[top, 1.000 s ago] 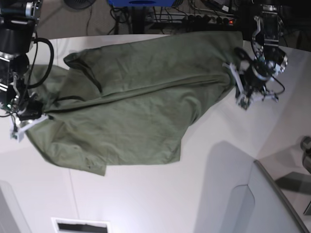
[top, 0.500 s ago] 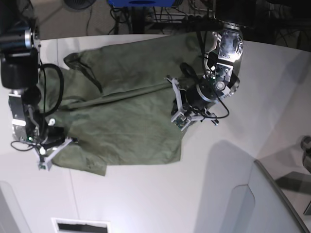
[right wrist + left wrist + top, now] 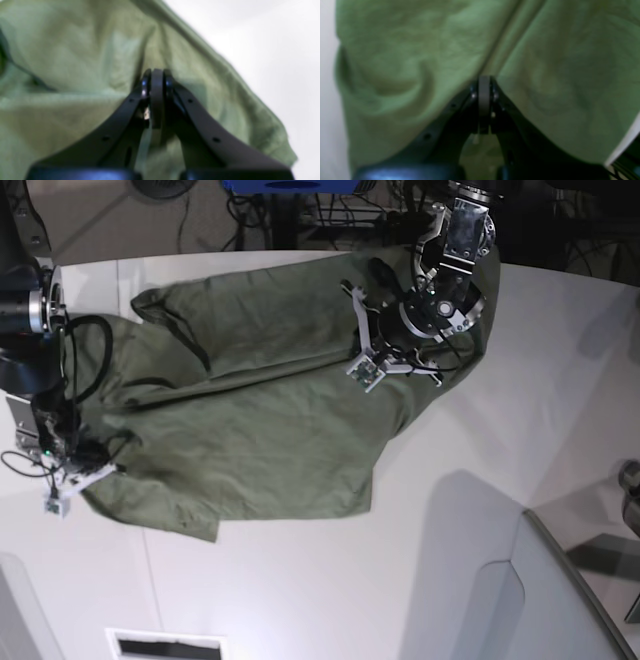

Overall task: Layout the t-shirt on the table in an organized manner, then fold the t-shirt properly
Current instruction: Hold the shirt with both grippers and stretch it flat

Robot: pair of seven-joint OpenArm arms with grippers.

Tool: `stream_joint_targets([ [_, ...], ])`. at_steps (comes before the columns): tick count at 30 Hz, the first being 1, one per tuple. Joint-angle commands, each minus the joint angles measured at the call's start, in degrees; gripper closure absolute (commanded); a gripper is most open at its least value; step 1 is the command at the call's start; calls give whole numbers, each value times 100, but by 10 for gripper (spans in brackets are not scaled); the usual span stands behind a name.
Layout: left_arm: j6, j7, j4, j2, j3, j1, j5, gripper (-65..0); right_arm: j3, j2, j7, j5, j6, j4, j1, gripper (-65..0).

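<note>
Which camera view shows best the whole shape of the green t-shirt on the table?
The base view: it shows the whole t-shirt spread, wrinkled, over the table. The left wrist view shows only blurred green cloth around the shut left gripper; the right wrist view shows one edge near the shut right gripper.

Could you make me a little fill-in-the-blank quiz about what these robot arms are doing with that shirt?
1. The t-shirt is olive-____.
2. It lies on a ____ table.
3. The left gripper is ____ on the fabric.
4. The right gripper pinches the shirt near its ____.

Missing words: green; white; shut; edge
</note>
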Motion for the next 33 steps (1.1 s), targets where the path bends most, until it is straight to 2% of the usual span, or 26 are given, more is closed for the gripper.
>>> stream_joint_targets([
  [1, 43, -95, 106, -90, -20, 14, -53, 0, 17, 80, 266, -25, -75, -120, 152, -17],
  [3, 43, -103, 132, -169, -11, 41, -61, 0, 17, 150, 925, -25, -83, -463, 169, -32],
  [5, 43, -86, 229, -186, -11, 49, -70, 0, 52, 282, 1251, -25, -101, -718, 266, -71],
  [8, 43, -77, 396, -266, -28, 102, -44, 0, 61, 511, 1479, -16, -497, -885, 380, -113],
  [10, 43, -77, 527, -336, -28, 172, -70, 0, 43, 687, 1558, -16, -752, -885, 389, -117],
  [13, 43, -77, 624, -336, -28, 199, -26, 0, 61, 871, 1567, -16, -787, -876, 407, -114],
  [18, 43, -77, 642, -336, -28, 164, -17, 0, 26, 836, 1541, -16, -752, -410, 371, -113],
  [21, 43, -68, 668, -336, -37, 137, -17, 0, 35, 748, 1356, -16, -752, 548, -33, -111],
  [23, 51, -68, 668, -336, -37, 14, -17, 0, 26, 634, 758, -16, -743, 1612, -446, -111],
  [25, 51, -68, 668, -336, -116, -100, -53, 0, 26, 493, -244, -16, -549, 2808, -877, -111],
  [27, 51, -68, 651, -301, -424, -232, -79, 0, 26, 150, -1378, -16, -92, 4012, -1193, -107],
  [29, 51, -68, 624, -266, -688, -408, -79, 0, 26, -228, -2310, -16, 268, 4830, -1343, -62],
  [31, 51, -24, 492, -239, -925, -645, -70, 0, 26, -606, -3092, -16, 409, 5322, -1369, -8],
  [33, 25, 231, 211, -257, -1057, -970, -70, 0, 26, -966, -3444, -16, 400, 5463, -1369, 0],
])
